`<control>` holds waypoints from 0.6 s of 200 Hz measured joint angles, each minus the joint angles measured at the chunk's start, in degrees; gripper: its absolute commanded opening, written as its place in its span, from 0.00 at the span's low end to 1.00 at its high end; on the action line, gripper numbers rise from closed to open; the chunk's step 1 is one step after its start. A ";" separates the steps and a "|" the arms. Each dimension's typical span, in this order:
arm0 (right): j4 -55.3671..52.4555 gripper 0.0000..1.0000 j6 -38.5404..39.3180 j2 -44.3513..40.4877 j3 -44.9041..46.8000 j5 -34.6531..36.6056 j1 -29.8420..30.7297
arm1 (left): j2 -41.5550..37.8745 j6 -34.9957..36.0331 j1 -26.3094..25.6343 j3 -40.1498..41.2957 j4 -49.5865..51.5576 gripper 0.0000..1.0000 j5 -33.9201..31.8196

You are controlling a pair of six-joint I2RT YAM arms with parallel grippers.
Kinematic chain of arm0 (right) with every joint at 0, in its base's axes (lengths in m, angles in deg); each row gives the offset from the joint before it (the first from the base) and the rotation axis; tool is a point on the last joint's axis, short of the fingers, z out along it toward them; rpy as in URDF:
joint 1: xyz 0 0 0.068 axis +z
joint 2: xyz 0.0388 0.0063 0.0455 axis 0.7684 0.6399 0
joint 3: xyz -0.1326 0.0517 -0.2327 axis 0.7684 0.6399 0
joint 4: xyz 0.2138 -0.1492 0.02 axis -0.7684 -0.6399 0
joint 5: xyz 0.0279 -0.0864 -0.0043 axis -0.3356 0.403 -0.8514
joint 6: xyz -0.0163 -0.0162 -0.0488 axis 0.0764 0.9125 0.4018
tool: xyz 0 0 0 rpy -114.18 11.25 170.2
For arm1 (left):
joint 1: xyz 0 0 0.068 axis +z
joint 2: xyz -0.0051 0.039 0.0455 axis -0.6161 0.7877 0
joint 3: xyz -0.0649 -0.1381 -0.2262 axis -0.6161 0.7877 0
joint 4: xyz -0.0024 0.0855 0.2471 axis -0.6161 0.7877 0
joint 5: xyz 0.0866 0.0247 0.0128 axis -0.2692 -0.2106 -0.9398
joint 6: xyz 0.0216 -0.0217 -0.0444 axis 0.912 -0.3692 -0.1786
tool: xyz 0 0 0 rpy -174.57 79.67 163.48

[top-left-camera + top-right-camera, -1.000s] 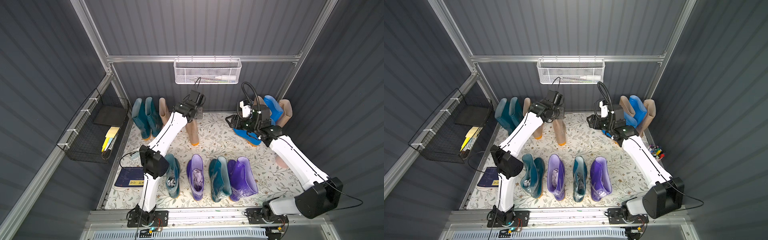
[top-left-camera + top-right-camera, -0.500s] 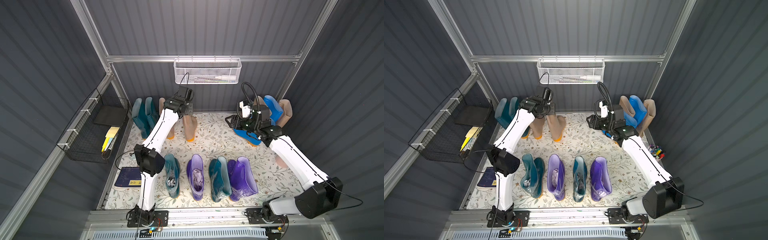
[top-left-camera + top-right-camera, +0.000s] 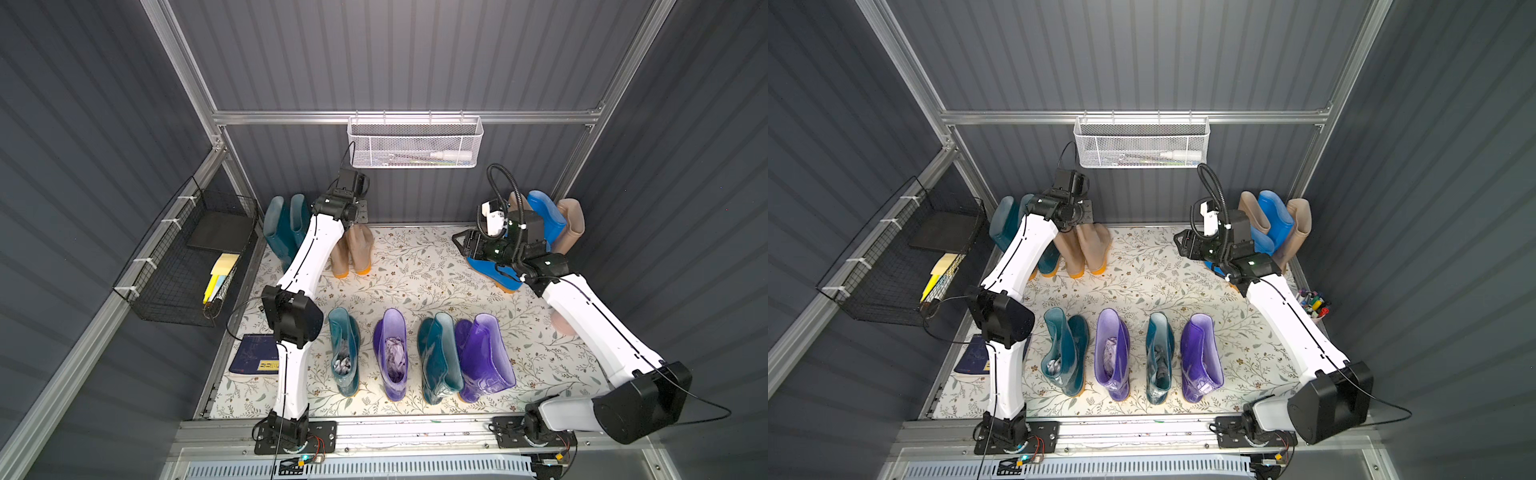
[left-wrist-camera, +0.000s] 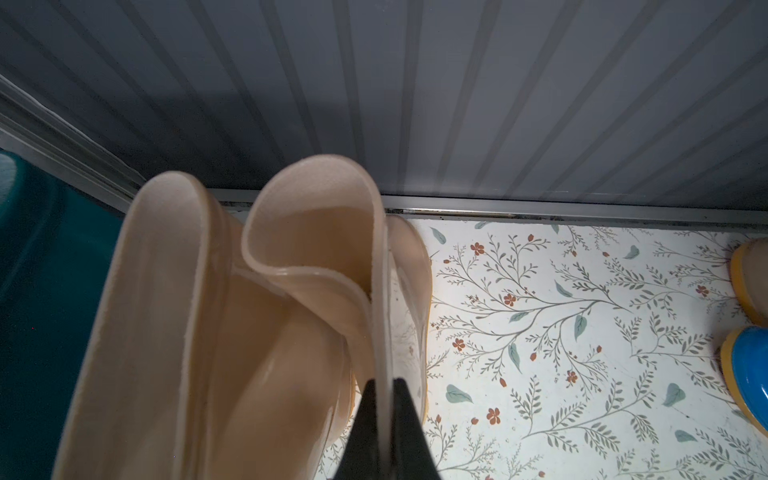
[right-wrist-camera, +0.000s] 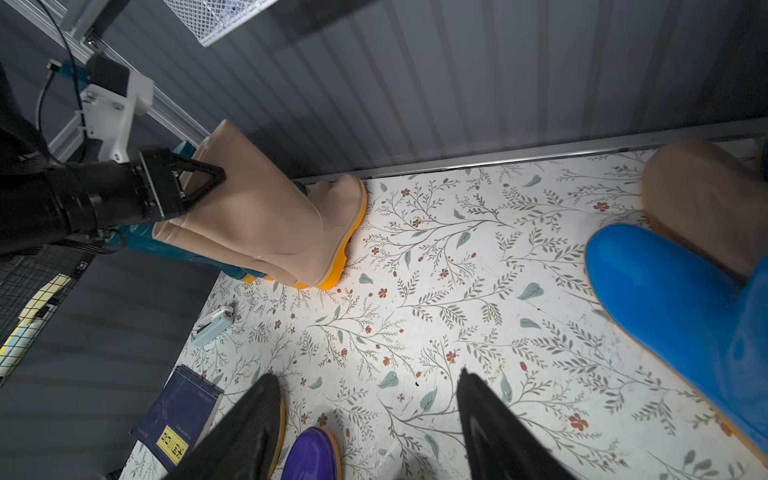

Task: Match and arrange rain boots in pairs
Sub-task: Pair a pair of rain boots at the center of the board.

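My left gripper is shut on the top rim of a beige rain boot. That boot stands against a second beige boot at the back wall, beside two dark teal boots; the beige pair shows in both top views. My right gripper hangs open and holds nothing, above the floor next to a bright blue boot. Another blue boot and beige boots lean in the back right corner. In the front row stand teal, purple, teal and purple boots.
A black wire basket hangs on the left wall and a white mesh basket on the back wall. A dark blue book lies at the floor's left edge, a small white device near it. A cup of markers stands at the right wall.
My left arm has carried the beige boot left and back, and it now stands beside the other beige boot. The right arm has not moved.
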 measured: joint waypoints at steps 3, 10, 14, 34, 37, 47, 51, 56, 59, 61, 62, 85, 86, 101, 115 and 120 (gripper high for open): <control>0.00 0.71 0.00 -0.11 0.00 0.02 0.00 | 0.13 0.00 0.00 0.02 -0.11 0.00 0.00; 0.02 0.71 0.00 -0.31 0.09 0.04 0.00 | 0.35 0.00 0.00 0.15 -0.35 0.00 -0.04; 0.00 0.71 0.00 -0.39 0.15 0.04 0.02 | 0.44 0.00 0.00 0.24 -0.52 0.00 -0.07; 0.02 0.71 0.00 -0.55 0.44 0.07 0.02 | 0.61 -0.02 0.00 0.48 -0.98 0.00 -0.20; 0.00 0.71 0.00 -0.55 0.48 0.07 0.02 | 0.61 -0.02 -0.02 0.55 -1.05 0.00 -0.20; 0.00 0.71 0.00 -0.55 0.74 0.07 0.00 | 0.61 -0.02 -0.11 0.61 -1.09 0.00 -0.20; -0.02 0.71 0.00 -0.55 0.83 0.07 0.00 | 0.61 -0.02 -0.13 0.66 -1.16 0.00 -0.22; -0.02 0.71 0.00 -0.55 0.90 0.07 0.00 | 0.63 -0.02 -0.15 0.66 -1.22 0.00 -0.24; -0.02 0.71 0.00 -0.55 0.96 0.07 0.00 | 0.63 -0.02 -0.13 0.68 -1.27 0.00 -0.24; -0.02 0.71 0.00 -0.55 0.98 0.07 0.02 | 0.63 -0.02 -0.13 0.68 -1.29 0.00 -0.28; -0.02 0.71 0.00 -0.55 1.01 0.07 0.02 | 0.66 -0.02 -0.13 0.68 -1.29 0.00 -0.28; -0.07 0.71 0.00 -0.55 1.11 0.09 0.00 | 0.68 -0.02 -0.11 0.70 -1.38 0.00 -0.63; -0.07 0.71 0.00 -0.55 1.11 0.07 0.00 | 0.68 0.00 -0.11 0.70 -1.38 0.00 -0.66; -0.04 0.71 0.00 -0.55 1.14 0.09 0.00 | 0.74 -0.02 -0.11 0.72 -1.40 0.01 -0.66; -0.07 0.71 0.00 -0.55 1.20 0.09 0.00 | 0.76 0.00 -0.11 0.76 -1.42 0.06 -0.61; -0.04 0.71 0.00 -0.55 1.22 0.09 0.00 | 0.76 0.00 -0.11 0.76 -1.42 0.08 -0.61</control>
